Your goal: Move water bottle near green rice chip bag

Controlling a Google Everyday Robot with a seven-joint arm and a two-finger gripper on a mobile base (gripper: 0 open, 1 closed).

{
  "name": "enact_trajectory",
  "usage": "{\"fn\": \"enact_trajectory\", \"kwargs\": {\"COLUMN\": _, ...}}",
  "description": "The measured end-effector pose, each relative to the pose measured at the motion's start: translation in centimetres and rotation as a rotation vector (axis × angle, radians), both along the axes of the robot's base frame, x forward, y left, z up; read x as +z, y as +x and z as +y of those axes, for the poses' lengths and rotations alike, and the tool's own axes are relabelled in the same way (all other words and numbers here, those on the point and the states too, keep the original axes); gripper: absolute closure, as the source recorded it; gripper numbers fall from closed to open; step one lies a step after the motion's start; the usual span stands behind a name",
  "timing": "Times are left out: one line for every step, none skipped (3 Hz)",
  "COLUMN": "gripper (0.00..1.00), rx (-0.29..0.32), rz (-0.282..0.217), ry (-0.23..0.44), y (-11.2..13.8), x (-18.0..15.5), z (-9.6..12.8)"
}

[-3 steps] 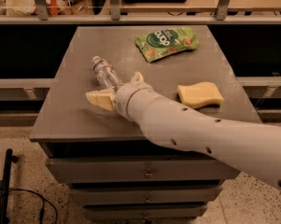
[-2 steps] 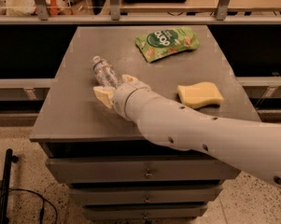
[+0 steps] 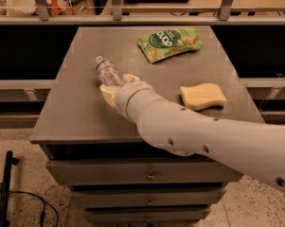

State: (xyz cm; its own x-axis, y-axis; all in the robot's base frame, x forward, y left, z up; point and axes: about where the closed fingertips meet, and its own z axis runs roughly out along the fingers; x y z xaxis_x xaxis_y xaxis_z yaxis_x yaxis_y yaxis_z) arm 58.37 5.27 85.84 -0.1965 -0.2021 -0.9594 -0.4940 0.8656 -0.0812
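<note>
The water bottle (image 3: pixel 106 72) lies on its side on the grey table (image 3: pixel 75 112), left of centre, its white cap pointing to the far left. My gripper (image 3: pixel 118 85) is at the bottle's base, with one cream finger (image 3: pixel 107 91) on the near-left side and the other on the right. The jaws are nearly closed and are closing on the base. The green rice chip bag (image 3: pixel 169 42) lies flat at the table's far side, right of the bottle and well apart from it.
A yellow wavy sponge (image 3: pixel 202 96) lies on the right part of the table. My white arm (image 3: pixel 194 131) crosses the table's front right. Drawers (image 3: pixel 146 174) sit below the tabletop. A counter with metal posts (image 3: pixel 116 4) runs behind the table.
My gripper has barely moved at the bottle. Its fingers, which were open around the bottle's base, are now closing on it. The bottle, bag and sponge have not moved.
</note>
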Motion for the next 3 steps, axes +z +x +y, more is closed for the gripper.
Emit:
{"fn": "enact_trajectory", "kwargs": {"gripper": 1.0, "rx": -0.116, "rz": -0.041, "ry": -0.048, "y": 0.9, "x": 0.0, "z": -2.3}}
{"fn": "enact_trajectory", "kwargs": {"gripper": 1.0, "rx": -0.265, "rz": -0.059, "ry": -0.083, "y": 2.6, "x": 0.0, "z": -4.7}}
{"fn": "enact_trajectory", "kwargs": {"gripper": 1.0, "rx": -0.416, "rz": -0.088, "ry": -0.099, "y": 4.6, "x": 1.0, "z": -7.9}}
